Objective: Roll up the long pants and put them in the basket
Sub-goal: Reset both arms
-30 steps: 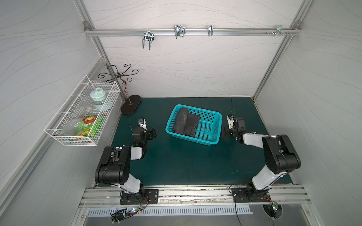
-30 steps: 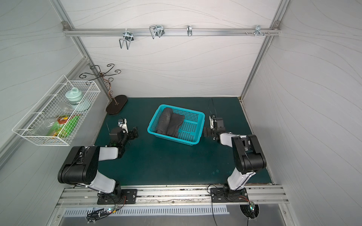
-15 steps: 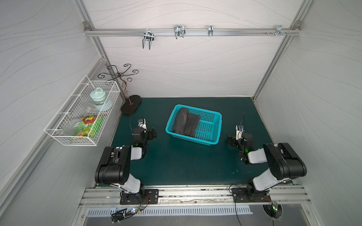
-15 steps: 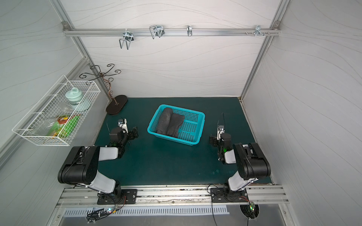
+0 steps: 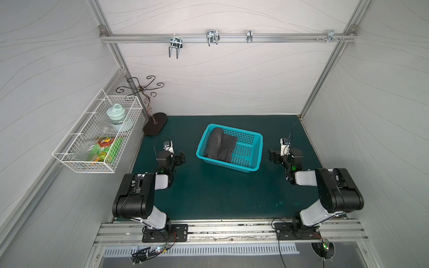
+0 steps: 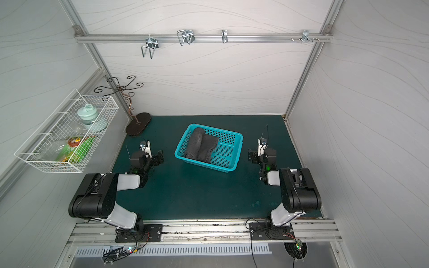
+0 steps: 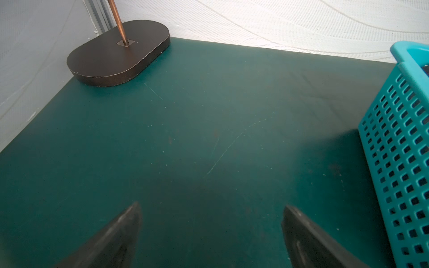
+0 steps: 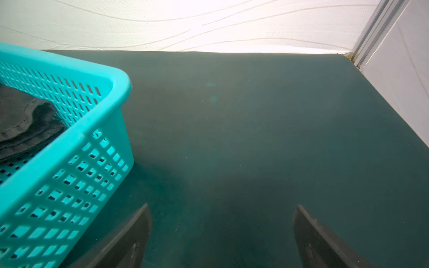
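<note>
The long pants (image 5: 220, 145) (image 6: 200, 145) lie as a dark grey bundle in the left half of the teal basket (image 5: 228, 166) (image 6: 207, 166), which stands mid-table on the green mat. My left gripper (image 5: 178, 159) (image 6: 159, 157) rests low, left of the basket and apart from it, open and empty (image 7: 211, 206). The basket's wall (image 7: 399, 150) shows beside it in the left wrist view. My right gripper (image 5: 273, 156) (image 6: 251, 158) sits right of the basket, open with only mat between its fingers (image 8: 222, 206). In the right wrist view the pants (image 8: 23, 123) show inside the basket (image 8: 69, 185).
A metal stand on a dark oval base (image 5: 155, 124) (image 7: 118, 53) occupies the back left corner. A white wire basket (image 5: 97, 134) with bottles and packets hangs on the left wall. A rail with hooks (image 5: 211, 37) runs overhead at the back.
My right arm drew back from the basket toward the front, then came forward a little, its gripper open throughout. The left arm, basket and pants have not moved.
</note>
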Motion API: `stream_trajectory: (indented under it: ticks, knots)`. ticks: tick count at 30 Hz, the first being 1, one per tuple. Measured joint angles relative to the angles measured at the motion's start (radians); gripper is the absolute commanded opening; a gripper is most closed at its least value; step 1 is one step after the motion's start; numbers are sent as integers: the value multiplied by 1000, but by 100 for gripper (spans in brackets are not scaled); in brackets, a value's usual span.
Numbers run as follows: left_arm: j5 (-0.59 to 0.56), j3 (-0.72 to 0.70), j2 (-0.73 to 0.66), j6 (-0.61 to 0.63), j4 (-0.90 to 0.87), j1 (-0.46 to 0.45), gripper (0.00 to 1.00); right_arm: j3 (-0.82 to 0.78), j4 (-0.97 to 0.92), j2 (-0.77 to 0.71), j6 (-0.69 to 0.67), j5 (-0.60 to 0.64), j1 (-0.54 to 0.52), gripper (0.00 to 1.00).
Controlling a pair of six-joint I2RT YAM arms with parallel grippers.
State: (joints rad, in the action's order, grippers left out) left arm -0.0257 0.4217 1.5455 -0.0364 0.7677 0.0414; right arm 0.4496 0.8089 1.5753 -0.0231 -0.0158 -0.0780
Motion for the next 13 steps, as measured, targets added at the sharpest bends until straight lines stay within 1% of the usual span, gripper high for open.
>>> stream_trajectory:
  ticks: [13]
  knots:
    - [0,0,0,0,0,0,99,8,-19,13,0,-12,0,99]
